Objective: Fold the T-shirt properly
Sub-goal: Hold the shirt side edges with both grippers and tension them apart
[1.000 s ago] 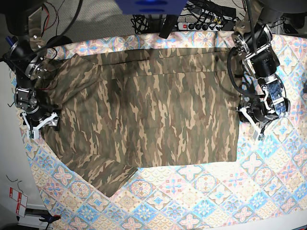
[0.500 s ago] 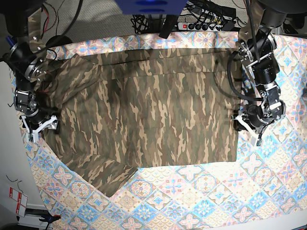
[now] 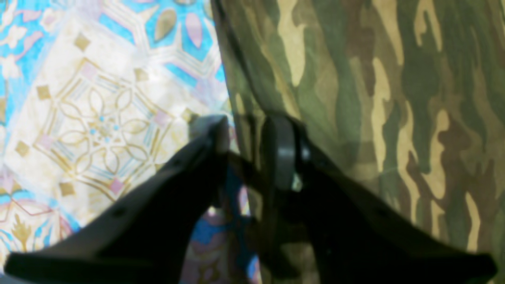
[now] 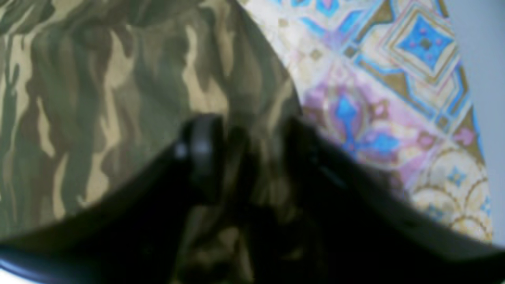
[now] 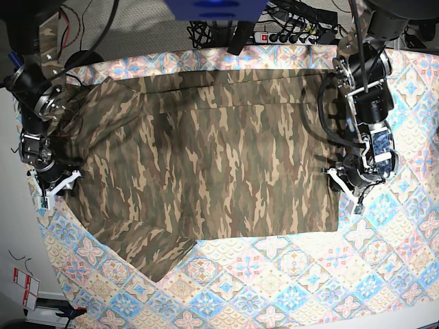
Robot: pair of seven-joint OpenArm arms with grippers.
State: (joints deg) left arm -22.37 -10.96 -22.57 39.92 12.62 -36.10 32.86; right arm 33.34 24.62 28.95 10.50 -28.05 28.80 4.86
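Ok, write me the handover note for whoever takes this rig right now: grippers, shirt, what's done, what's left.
Left gripper: jaws straddle the T-shirt edge, a narrow gap showing; grip not confirmed.
Right gripper: jaws around a raised bunch of the shirt's edge at the opposite side; pinch looks likely, not certain.
Shirt lies spread flat on the patterned cloth, with a strip along the far edge and one near corner looking doubled over.
Done: both grippers placed at opposite edges.
Left: secure the grips, lift, fold.

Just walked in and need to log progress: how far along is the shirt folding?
Early. Done: the T-shirt lies spread on the patterned cloth, its far edge apparently turned over. In hand: the left pincer and right pincer straddle opposite edges of it. Left: the main folds.
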